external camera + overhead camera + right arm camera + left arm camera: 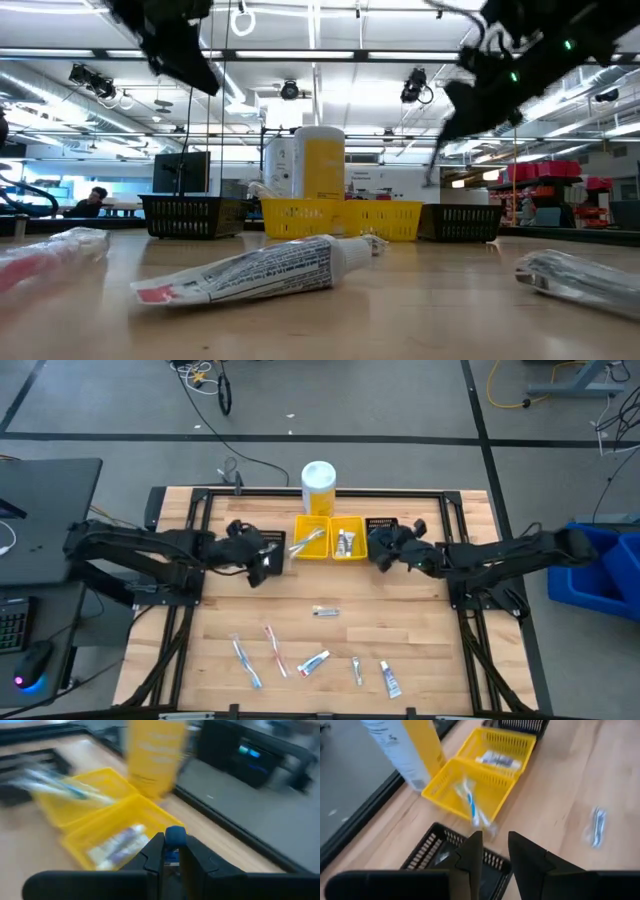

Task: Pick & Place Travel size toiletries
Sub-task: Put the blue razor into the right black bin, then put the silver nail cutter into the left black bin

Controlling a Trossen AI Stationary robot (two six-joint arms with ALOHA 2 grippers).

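Beside the yellow bins (pixel 331 538), right gripper (pixel 170 851) clenched on a blue-capped toiletry (pixel 174 836); left gripper (pixel 494 851) released, empty.

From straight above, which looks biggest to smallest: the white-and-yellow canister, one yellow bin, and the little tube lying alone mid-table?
1. White-and-yellow canister, largest.
2. Yellow bin, somewhat smaller.
3. Lone tube, clearly smallest.

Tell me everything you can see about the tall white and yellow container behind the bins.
The tall white-and-yellow cylindrical container stands upright at the table's far edge, just behind the two yellow mesh bins. Its top looks white from above; its side is part white with small print, part plain yellow. It looks like smooth plastic or card. Neither tool touches it.
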